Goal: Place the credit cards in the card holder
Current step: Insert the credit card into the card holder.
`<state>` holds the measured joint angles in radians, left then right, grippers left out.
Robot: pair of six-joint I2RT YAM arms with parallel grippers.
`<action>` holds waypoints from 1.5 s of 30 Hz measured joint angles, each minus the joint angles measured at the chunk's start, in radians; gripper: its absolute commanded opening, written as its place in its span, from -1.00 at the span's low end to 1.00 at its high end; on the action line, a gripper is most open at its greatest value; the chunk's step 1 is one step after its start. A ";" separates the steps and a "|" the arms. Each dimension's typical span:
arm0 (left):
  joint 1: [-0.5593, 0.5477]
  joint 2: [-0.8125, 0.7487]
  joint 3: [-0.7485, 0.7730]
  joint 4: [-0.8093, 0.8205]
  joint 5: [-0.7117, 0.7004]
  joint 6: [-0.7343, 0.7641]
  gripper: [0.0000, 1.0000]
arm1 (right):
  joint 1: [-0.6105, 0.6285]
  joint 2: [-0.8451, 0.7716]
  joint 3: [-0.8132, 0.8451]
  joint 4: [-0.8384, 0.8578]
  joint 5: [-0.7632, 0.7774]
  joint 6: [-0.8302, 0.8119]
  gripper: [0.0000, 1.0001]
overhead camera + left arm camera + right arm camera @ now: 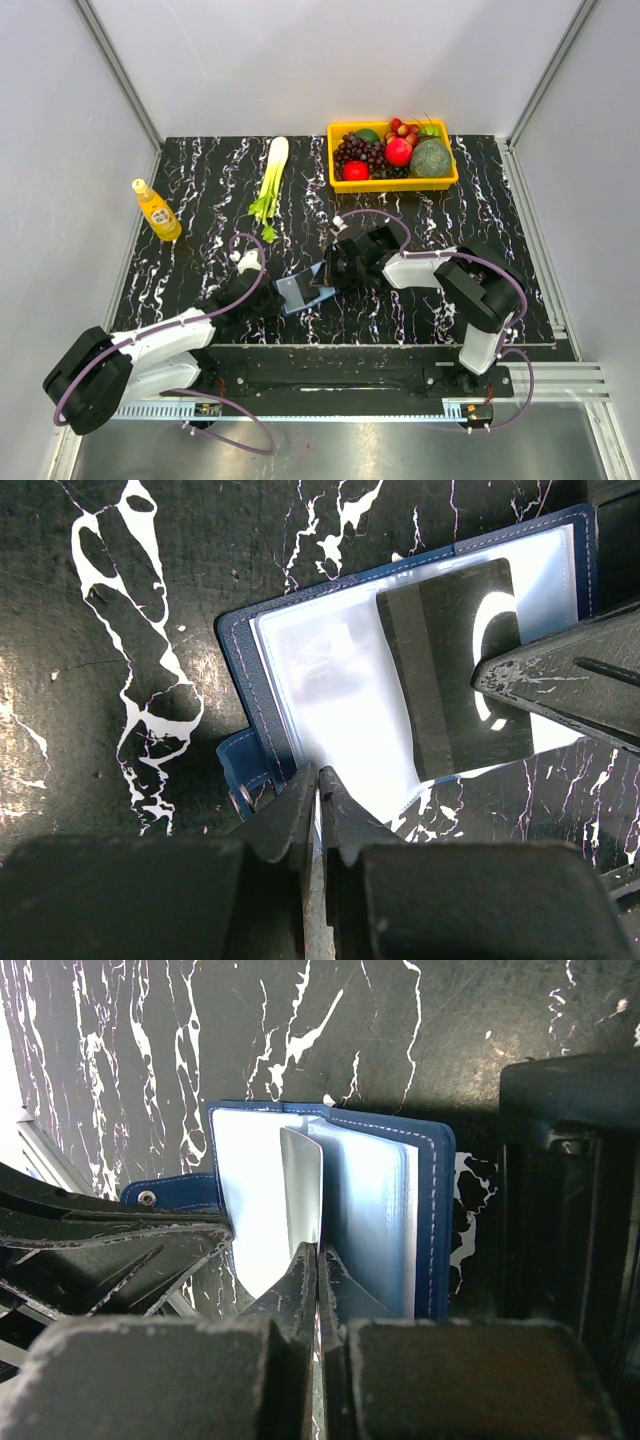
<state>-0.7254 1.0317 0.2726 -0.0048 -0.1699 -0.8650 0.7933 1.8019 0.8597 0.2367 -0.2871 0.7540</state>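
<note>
Lab robot cell: white panel walls [330, 60], aluminium framing [118, 75], black marbled tabletop [200, 200].

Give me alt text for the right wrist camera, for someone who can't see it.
The right claw is shut on a silvery card, held on edge against the clear inside of the open blue card holder. The left claw grips the holder's edge on the black marbled table.

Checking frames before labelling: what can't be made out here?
- Left wrist view: glare and blur hide any print on the silvery-grey flat card; the right end effector covers the middle of its right edge.
- Top view: that end effector and the left end effector hide the ends of the small navy-blue folding card holder.
- Right wrist view: the card is edge-on, so whether it sits inside the holder is unclear.
</note>
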 measured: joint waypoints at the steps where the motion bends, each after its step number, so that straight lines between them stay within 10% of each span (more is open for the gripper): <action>1: 0.000 0.000 0.000 0.000 0.000 0.000 -0.82 | 0.000 0.000 0.000 -0.002 0.001 0.000 -1.00; 35: 0.000 -0.002 0.001 -0.002 -0.010 0.000 -0.82 | 0.026 0.030 0.059 -0.065 -0.010 -0.016 -1.00; 45: 0.000 -0.003 0.001 -0.006 -0.016 0.000 -0.81 | 0.059 0.071 0.101 -0.078 0.005 0.000 -0.57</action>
<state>-0.7254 1.0283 0.2737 -0.0109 -0.1860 -0.8650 0.8524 1.8729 0.9604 0.1585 -0.2817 0.7536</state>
